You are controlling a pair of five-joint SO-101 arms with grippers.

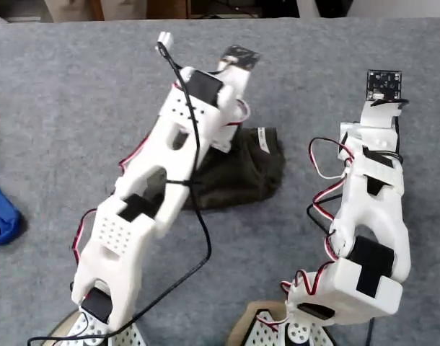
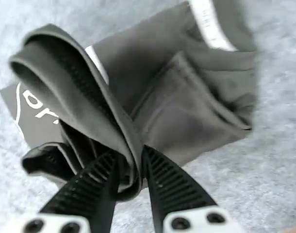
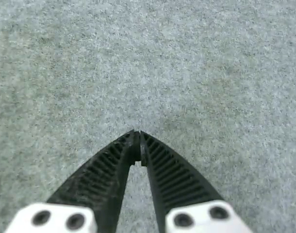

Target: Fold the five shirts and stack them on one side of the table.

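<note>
The dark shirt (image 1: 243,173) lies near the middle of the table, partly under the left arm's wrist; a raised fold of it sits between the fingers of the left gripper (image 2: 131,156), which are nearly closed and pinch the cloth. The right gripper (image 3: 137,138) is apart from the shirt, over bare surface; its tips meet and hold nothing. The table (image 1: 76,86) is covered in grey felt; a blue garment (image 1: 0,216) lies bunched at its left edge; wooden furniture shows beyond the far edge. The shirt is very dark olive, crumpled into loose layers, with a white label (image 2: 207,24) along one hem and white print on one panel.
</note>
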